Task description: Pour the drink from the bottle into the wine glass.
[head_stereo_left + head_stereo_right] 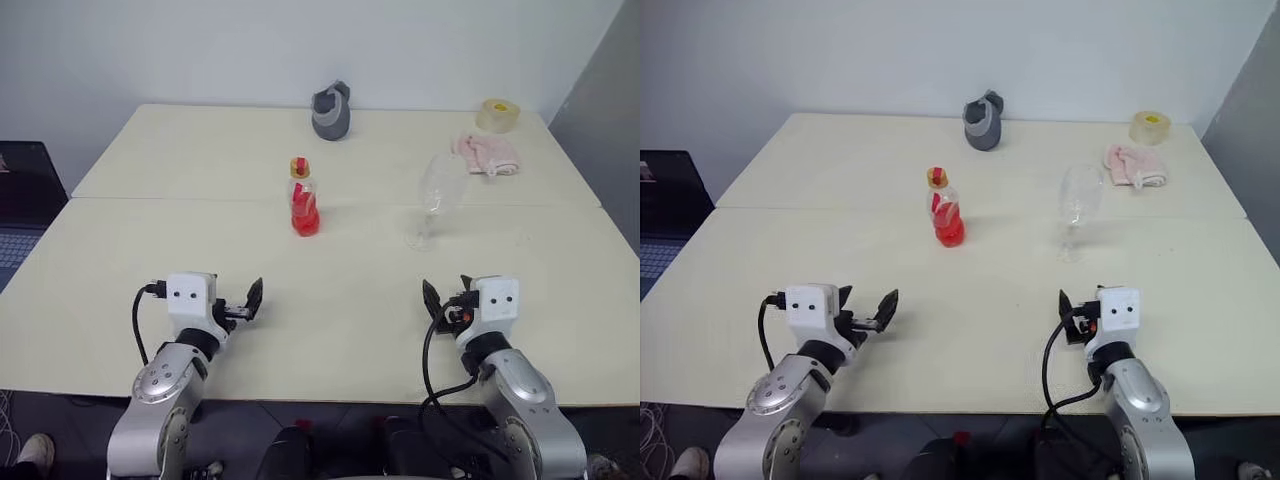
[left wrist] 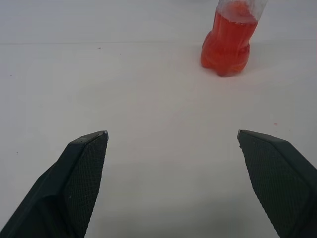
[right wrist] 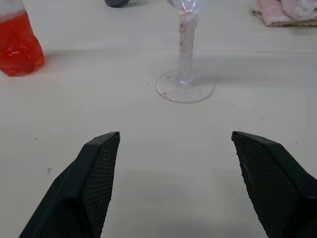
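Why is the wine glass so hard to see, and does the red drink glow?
In the left eye view the wine glass is clear and pale against the light table, so it nearly vanishes. In the right wrist view its foot casts a soft shadow. In the left wrist view the drink in the bottle looks bright, light passing through it.

Both arms are reaching forward side by side, forearms rising from the near edge and wrists held roughly level. The left gripper [image 1: 252, 300] is pointing ahead and slightly toward the right one, its two black fingers [image 2: 81, 171] standing wide apart — nothing is sitting between them. The right gripper [image 1: 436, 298] is pointing ahead and slightly inward, level with the left and well apart from it, its fingers [image 3: 96, 171] partly open and gripping nothing. A black cable is looping from each wrist back along its forearm.
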